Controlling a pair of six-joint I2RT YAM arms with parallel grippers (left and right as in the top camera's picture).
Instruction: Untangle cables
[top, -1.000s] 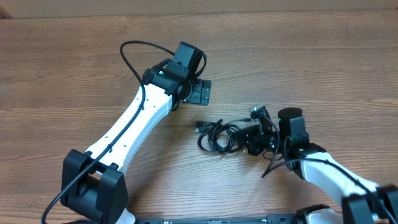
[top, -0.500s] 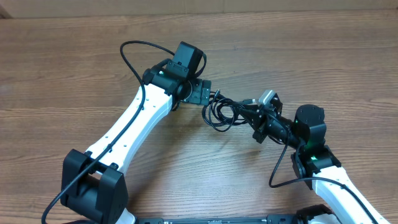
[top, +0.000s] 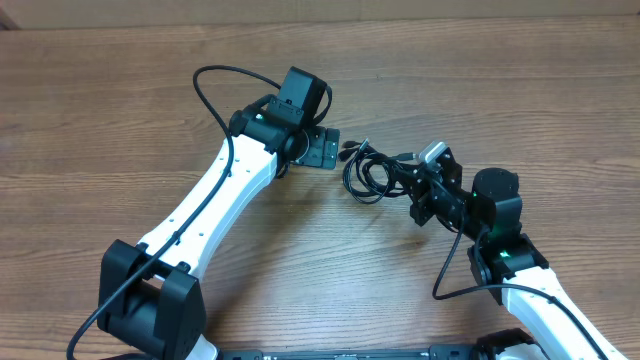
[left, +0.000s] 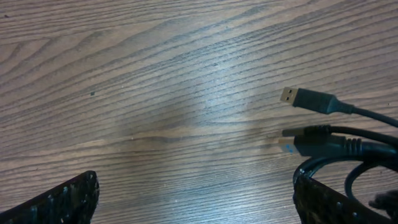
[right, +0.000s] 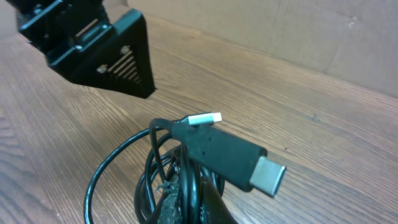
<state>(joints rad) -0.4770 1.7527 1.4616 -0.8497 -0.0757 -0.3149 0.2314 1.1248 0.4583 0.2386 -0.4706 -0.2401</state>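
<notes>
At my right wrist the cables (right: 217, 155) are cut off; my right gripper (top: 412, 187) pinches them, my left gripper (top: 322, 150) gapes wide.

Cables (top: 368, 172) hang in the air between my two claws: my left gripper (top: 322, 148) just to their left, my right gripper (top: 415, 185) at their right side. Plug ends (left: 305, 98) point toward my left gripper.

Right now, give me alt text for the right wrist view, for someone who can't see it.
A coil of black cables, gripped from below by the right tool, fills the foreground, a metal-tipped USB plug jutting toward the lower right. Behind it, the left tool hangs over a wooden table.
</notes>
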